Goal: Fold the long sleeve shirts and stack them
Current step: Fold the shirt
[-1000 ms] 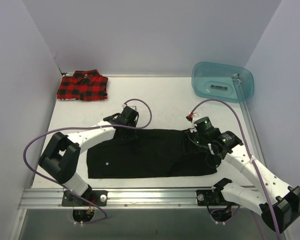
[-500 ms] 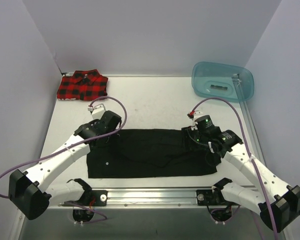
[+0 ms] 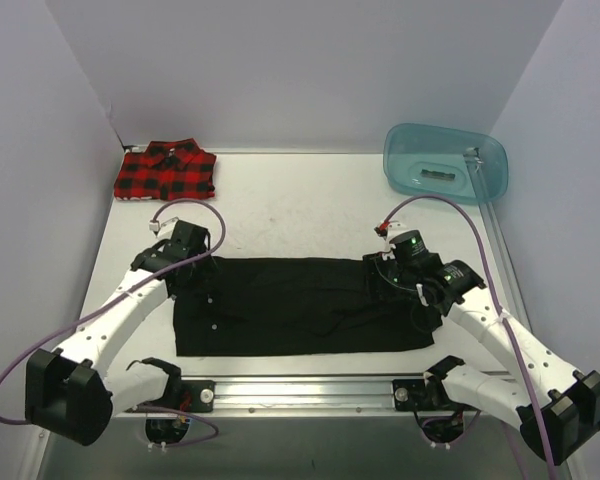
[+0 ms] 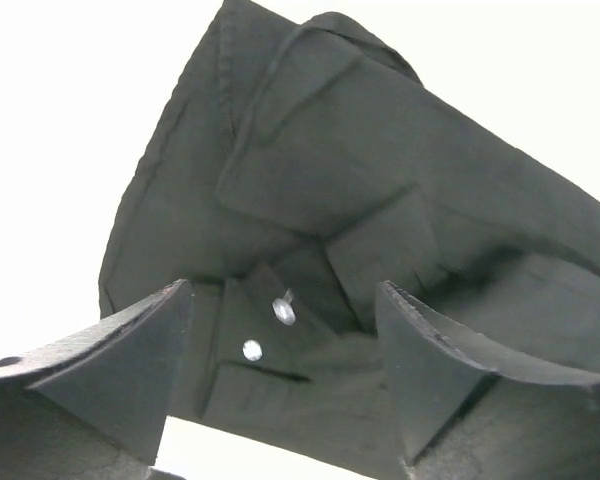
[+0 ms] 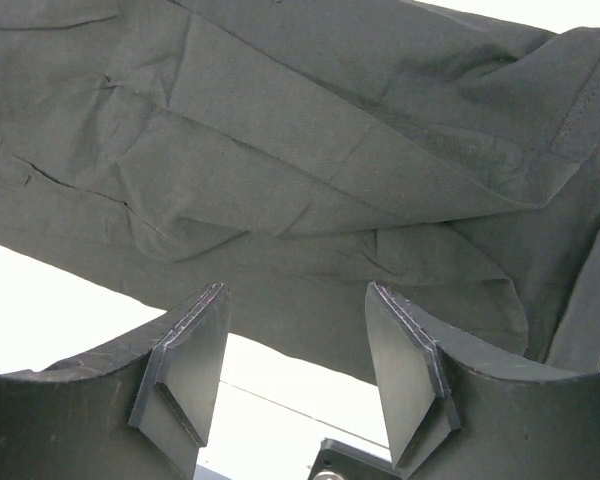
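Left fingers (image 3: 190,275) slid to the plain black button-up shirt's (image 3: 300,305) left end, released, same as right fingers (image 3: 382,275). Two shirts; the folded red-and-black plaid flannel shirt (image 3: 166,172) only shows from above.

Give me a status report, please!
Left gripper and right gripper open above flat black button-up shirt. Red-and-black plaid shirt folded, far corner. Nothing blocking.

The plain black button-up shirt (image 3: 300,310) lies flat along the near edge of the white table (image 3: 310,205), running left to right; the left gripper (image 4: 282,290) is over its far left corner, the right gripper (image 5: 296,290) over its far right end; the red-and-black plaid flannel shirt (image 3: 166,172) sits far left; the translucent teal plastic tub (image 3: 442,163), far right.
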You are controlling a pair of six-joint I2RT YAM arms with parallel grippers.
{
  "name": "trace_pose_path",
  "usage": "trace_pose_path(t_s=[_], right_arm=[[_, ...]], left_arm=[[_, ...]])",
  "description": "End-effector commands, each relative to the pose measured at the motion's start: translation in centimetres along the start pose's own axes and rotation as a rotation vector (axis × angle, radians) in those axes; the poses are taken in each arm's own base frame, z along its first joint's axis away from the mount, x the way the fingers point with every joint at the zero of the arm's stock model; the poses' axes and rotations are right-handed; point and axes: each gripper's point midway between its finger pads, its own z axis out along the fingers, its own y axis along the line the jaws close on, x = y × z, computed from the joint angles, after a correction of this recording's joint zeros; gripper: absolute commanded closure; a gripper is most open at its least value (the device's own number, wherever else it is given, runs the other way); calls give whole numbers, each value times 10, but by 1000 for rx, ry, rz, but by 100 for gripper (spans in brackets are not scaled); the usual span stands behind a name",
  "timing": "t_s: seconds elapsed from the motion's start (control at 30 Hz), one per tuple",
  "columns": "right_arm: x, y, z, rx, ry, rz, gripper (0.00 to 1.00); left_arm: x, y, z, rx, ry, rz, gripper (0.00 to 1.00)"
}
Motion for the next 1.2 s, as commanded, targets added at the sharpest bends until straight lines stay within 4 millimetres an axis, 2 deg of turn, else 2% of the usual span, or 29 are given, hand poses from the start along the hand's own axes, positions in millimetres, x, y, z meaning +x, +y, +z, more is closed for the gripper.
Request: trace_pose_path(t_s=[0.0, 0.07, 0.1, 0.17, 0.2, 0.27, 0.4, 0.43, 0.53, 0.67, 0.83, 0.93, 1.03, 1.07, 1.17], right_arm=[[1, -5, 3, 20, -8, 11, 44], [7, -7, 8, 25, 5, 16, 44], [8, -7, 10, 25, 10, 22, 44], [14, -6, 14, 17, 28, 27, 44], [15, -5, 16, 12, 33, 30, 44], [19, -3, 19, -1, 45, 41, 44], [22, -3, 21, -4, 54, 44, 44], [22, -4, 21, -2, 55, 43, 44], [23, -4, 22, 0, 61, 44, 44], [23, -4, 25, -2, 59, 43, 44], [31, 17, 30, -122, 88, 17, 50], [38, 26, 43, -163, 116, 60, 54], [58, 20, 63, -127, 195, 154, 59], [70, 15, 72, -109, 228, 179, 64], [78, 10, 85, -121, 239, 292, 70]], left_arm=[[8, -21, 23, 118, 113, 51, 23], [13, -28, 30, 137, 153, 60, 27], [26, -32, 36, 145, 216, 69, 29], [35, -34, 43, 147, 249, 71, 31], [44, -30, 48, 133, 273, 76, 31], [51, -28, 52, 128, 275, 81, 32], [69, -6, 59, 55, 285, 80, 32], [78, 4, 61, 30, 300, 82, 32], [86, 19, 62, -8, 284, 61, 30], [80, 23, 58, -5, 225, 25, 30], [56, 7, 47, 94, 123, 7, 27], [50, -2, 42, 126, 115, 0, 27], [51, -4, 42, 132, 127, 0, 27], [52, -4, 42, 131, 131, 0, 27], [50, -4, 41, 137, 123, -2, 27]])
